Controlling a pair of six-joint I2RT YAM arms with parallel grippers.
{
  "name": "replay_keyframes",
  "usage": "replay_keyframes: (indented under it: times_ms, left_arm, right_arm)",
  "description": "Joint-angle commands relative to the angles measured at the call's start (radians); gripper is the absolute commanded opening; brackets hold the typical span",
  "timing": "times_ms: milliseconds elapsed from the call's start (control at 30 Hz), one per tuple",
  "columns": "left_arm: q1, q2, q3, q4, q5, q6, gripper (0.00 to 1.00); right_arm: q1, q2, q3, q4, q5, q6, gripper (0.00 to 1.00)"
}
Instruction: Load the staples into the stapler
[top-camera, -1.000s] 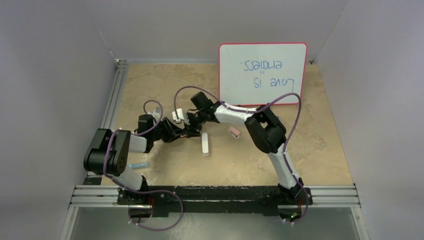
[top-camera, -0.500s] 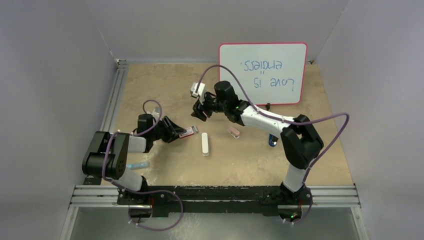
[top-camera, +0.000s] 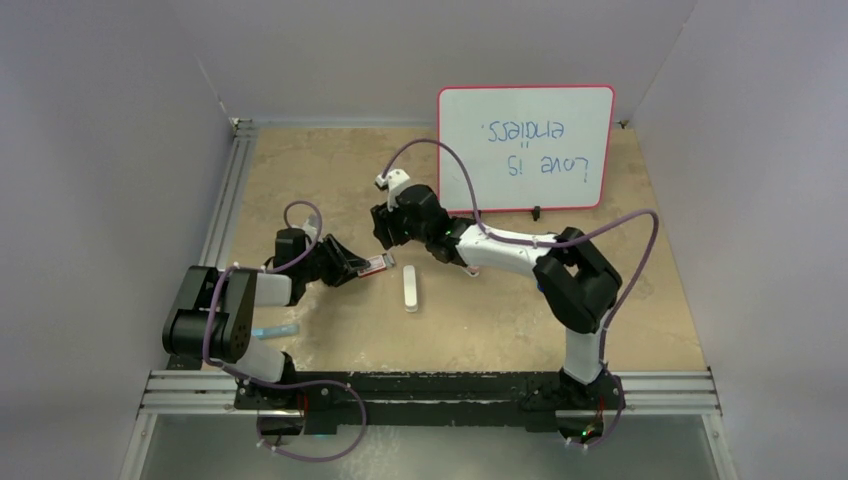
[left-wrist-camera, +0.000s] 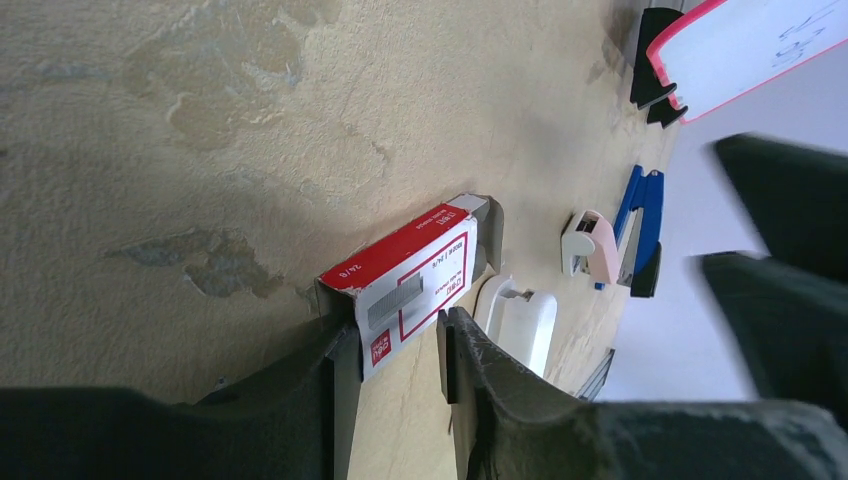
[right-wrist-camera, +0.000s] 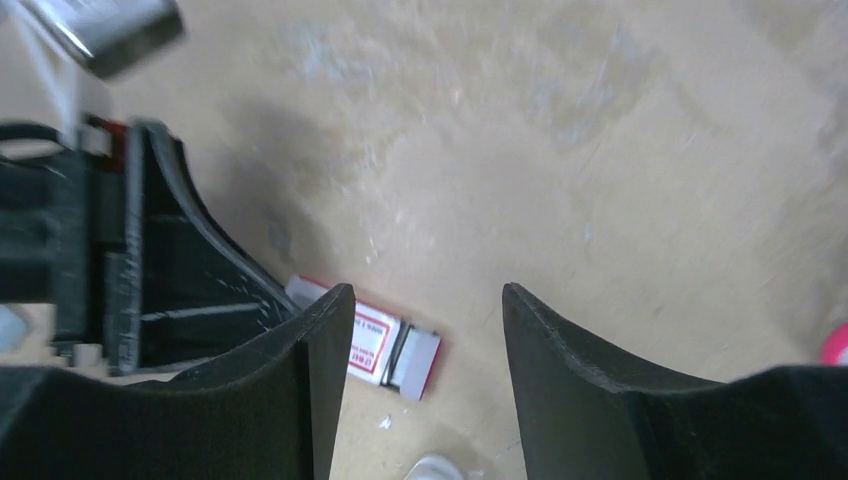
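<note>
**A:** How far along is the loading?

**B:** Early, by my reading. The stapler (left-wrist-camera: 638, 222) lies on the table (left-wrist-camera: 200, 120), untouched. In the left wrist view it is at 3 o'clock of the staple box (left-wrist-camera: 410, 275), with a pink piece (left-wrist-camera: 592, 248) just beside it at its 9 o'clock. Neither gripper is at it.

**A:** What are the grippers doing?

**B:** The left gripper (left-wrist-camera: 395, 325) straddles the near end of the box, with one finger against a corner. I cannot tell if it is truly pinching. The right gripper (right-wrist-camera: 425, 295) is spread with nothing between its fingers. In the top view it hovers at 12 o'clock of the box.

**A:** Where are the staples?

**B:** Not confirmed. A grey piece (right-wrist-camera: 420, 362) shows at the box's open end, but it is too blurred to tell a strip from a flap. My judgement is that the staples are in or at the box. Left to do: draw out the strip, open the stapler, seat the strip, close it.

**A:** What else is unclear?

**B:** From above, the right arm covers the stapler. In the left wrist view it is too small to tell whether its magazine is open. A white bar (top-camera: 409, 288) lies at 4 o'clock of the box.
</note>
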Motion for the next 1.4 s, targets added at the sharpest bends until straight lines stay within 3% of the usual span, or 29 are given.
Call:
replay_keyframes:
  times_ms: [0,467,733,900,1200,1367]
  left_arm:
    - [-0.003,-0.021,-0.005,0.0,-0.008,0.026,0.34]
    - [-0.003,-0.072,0.01,-0.131,-0.07,0.002,0.46]
    - [-0.003,-0.073,0.01,-0.137,-0.055,-0.011,0.54]
    - [-0.002,-0.083,0.005,-0.158,-0.068,-0.033,0.54]
    - [-0.002,-0.126,-0.003,-0.2,-0.118,-0.059,0.47]
    - [0.0,-0.129,-0.006,-0.205,-0.12,-0.06,0.45]
  right_arm:
    - [0.027,0.037,0.043,-0.1,0.111,0.101,0.59]
    - [0.045,0.116,0.091,-0.207,0.107,0.107,0.52]
    - [0.053,0.148,0.111,-0.232,0.013,0.071,0.59]
    - [0.057,0.165,0.12,-0.252,0.037,0.073,0.52]
    - [0.057,0.144,0.107,-0.276,0.11,0.163,0.29]
    - [0.057,0.128,0.096,-0.269,0.126,0.191,0.24]
